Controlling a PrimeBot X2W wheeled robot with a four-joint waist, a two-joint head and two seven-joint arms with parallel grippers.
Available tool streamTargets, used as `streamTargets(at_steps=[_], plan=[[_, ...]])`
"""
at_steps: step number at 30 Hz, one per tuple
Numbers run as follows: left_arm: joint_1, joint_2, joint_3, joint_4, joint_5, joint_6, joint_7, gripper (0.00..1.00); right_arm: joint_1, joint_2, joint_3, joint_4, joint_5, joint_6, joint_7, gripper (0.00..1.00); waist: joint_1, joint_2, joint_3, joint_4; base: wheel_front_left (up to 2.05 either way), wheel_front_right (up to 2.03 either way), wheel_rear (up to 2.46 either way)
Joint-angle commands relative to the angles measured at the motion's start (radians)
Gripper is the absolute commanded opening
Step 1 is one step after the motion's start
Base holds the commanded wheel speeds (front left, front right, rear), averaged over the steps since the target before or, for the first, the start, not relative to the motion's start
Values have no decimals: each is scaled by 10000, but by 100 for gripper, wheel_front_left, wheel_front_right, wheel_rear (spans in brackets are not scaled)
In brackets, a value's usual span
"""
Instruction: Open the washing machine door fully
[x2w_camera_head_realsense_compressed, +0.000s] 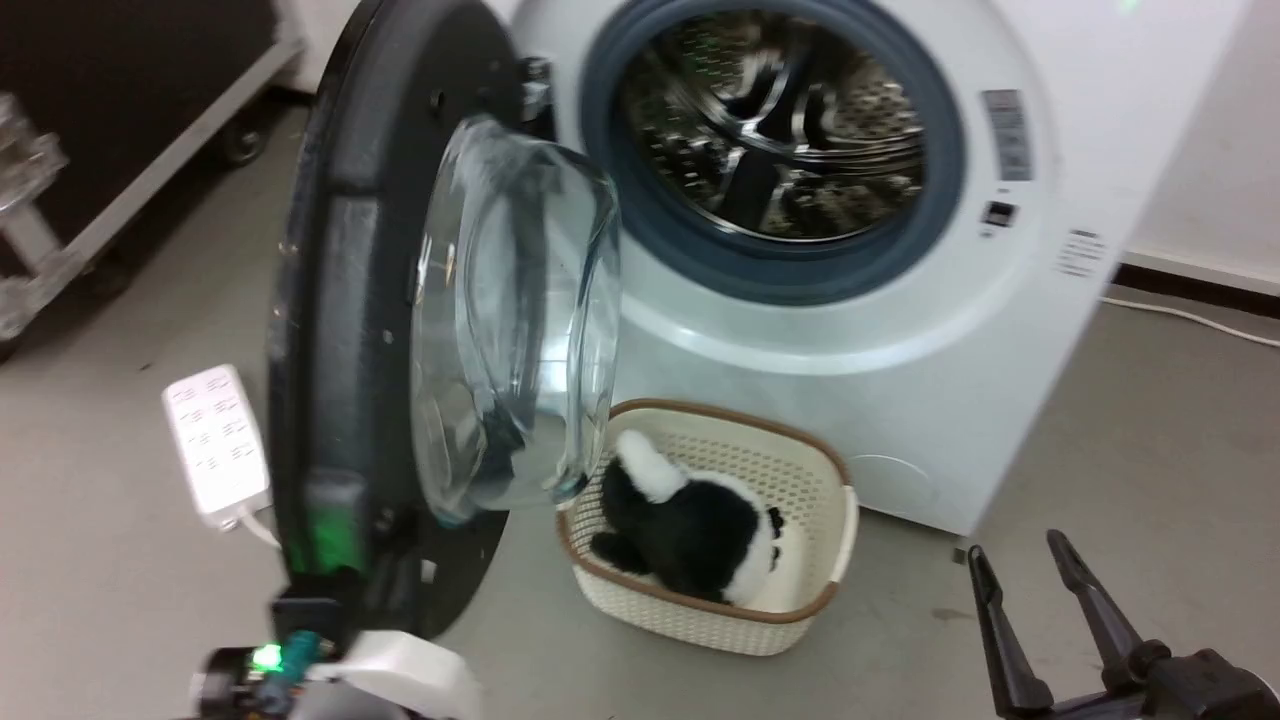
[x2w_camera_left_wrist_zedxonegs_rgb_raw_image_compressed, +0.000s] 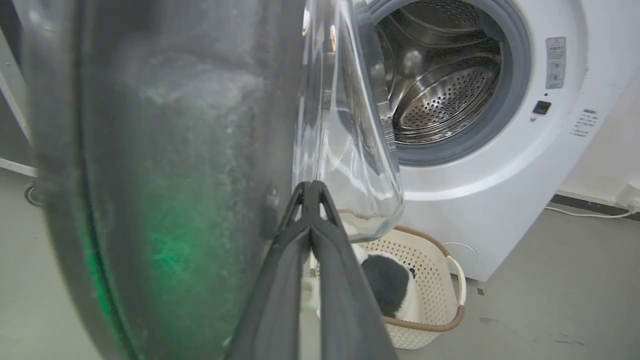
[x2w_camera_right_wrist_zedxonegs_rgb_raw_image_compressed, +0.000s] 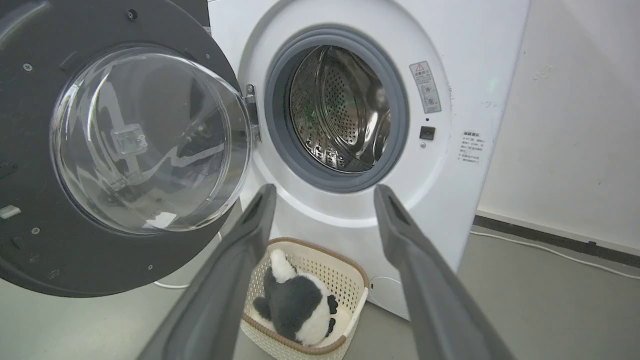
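My left claw (x2w_camera_left_wrist_zedxonegs_rgb_raw_image_compressed: 310, 190) is closed, fingertips pressed together on nothing, just beside the dark inner rim of the washing machine door (x2w_camera_left_wrist_zedxonegs_rgb_raw_image_compressed: 175, 150). My right claw (x2w_camera_head_realsense_compressed: 1015, 548) hangs open, well apart from the white washing machine (x2w_camera_head_realsense_compressed: 1000, 330). From the head, the door stands swung out nearly edge-on, with a white power strip (x2w_camera_head_realsense_compressed: 215, 440) on the floor beyond it. The right wrist view meets the door's clear glass bowl almost face-on. A cream basket (x2w_camera_head_realsense_compressed: 835, 520) below holds a plush panda (x2w_camera_head_realsense_compressed: 690, 530). Beside the drum sits a warning sticker (x2w_camera_right_wrist_zedxonegs_rgb_raw_image_compressed: 425, 87) with a red triangle, its print too small to read
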Motion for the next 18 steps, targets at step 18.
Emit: streamTargets(at_steps=[18], plan=[[-2411, 2230, 2692, 1833, -1582, -239, 250, 0, -689, -252, 288, -178, -778, -7, -43, 100, 0, 0, 2549, 576, 0, 0, 0]])
